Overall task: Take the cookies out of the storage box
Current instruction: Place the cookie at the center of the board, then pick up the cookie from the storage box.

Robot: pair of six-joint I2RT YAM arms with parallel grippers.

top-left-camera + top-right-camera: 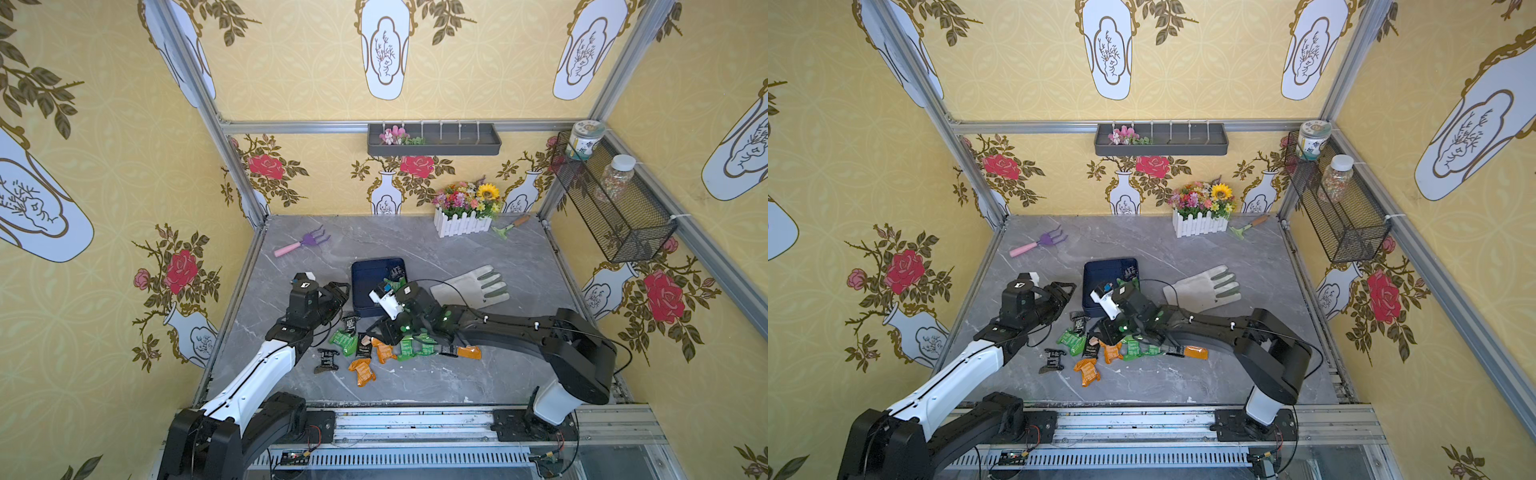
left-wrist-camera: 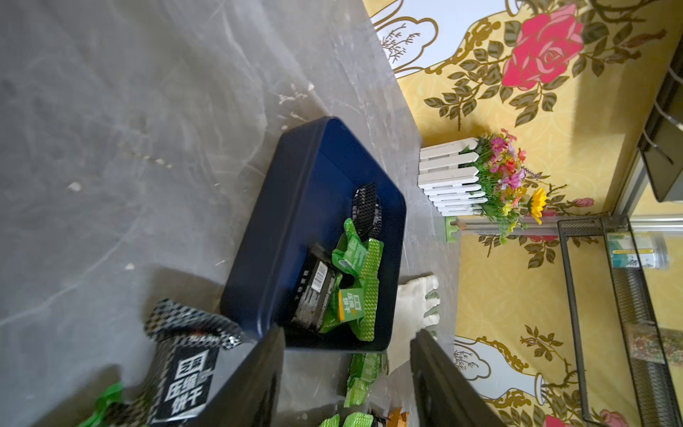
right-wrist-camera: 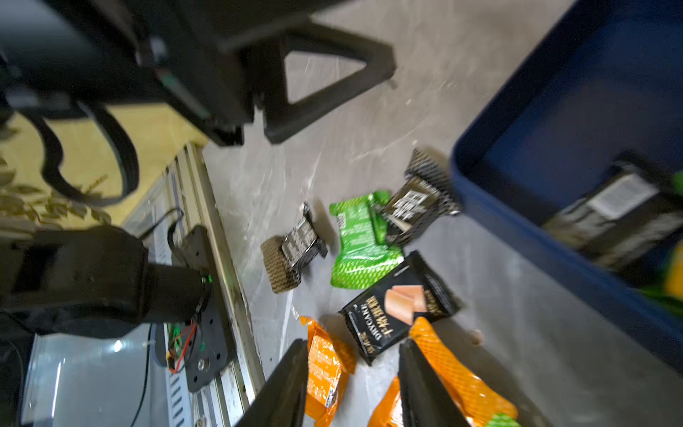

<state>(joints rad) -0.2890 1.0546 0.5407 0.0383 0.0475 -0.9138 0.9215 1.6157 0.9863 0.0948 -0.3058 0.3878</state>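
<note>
The navy storage box (image 1: 365,278) (image 1: 1100,274) sits mid-table, and several green and black cookies (image 1: 395,277) (image 2: 351,281) lie in its right-hand corner. More cookies (image 1: 374,351) (image 1: 1096,353) in green, orange and black are strewn on the table in front of it. My left gripper (image 1: 343,293) (image 2: 347,355) hovers just left of the box, open and empty. My right gripper (image 1: 384,332) (image 3: 353,369) points down over the pile in front of the box. Its jaws are apart above orange packets (image 3: 325,366) and grip nothing.
A white work glove (image 1: 471,286) lies right of the box. A purple hand rake (image 1: 305,241) is at the back left, with a flower planter (image 1: 463,220) and a green trowel (image 1: 509,226) at the back right. A grey wall tray (image 1: 434,141) and a wire basket (image 1: 611,199) hang above.
</note>
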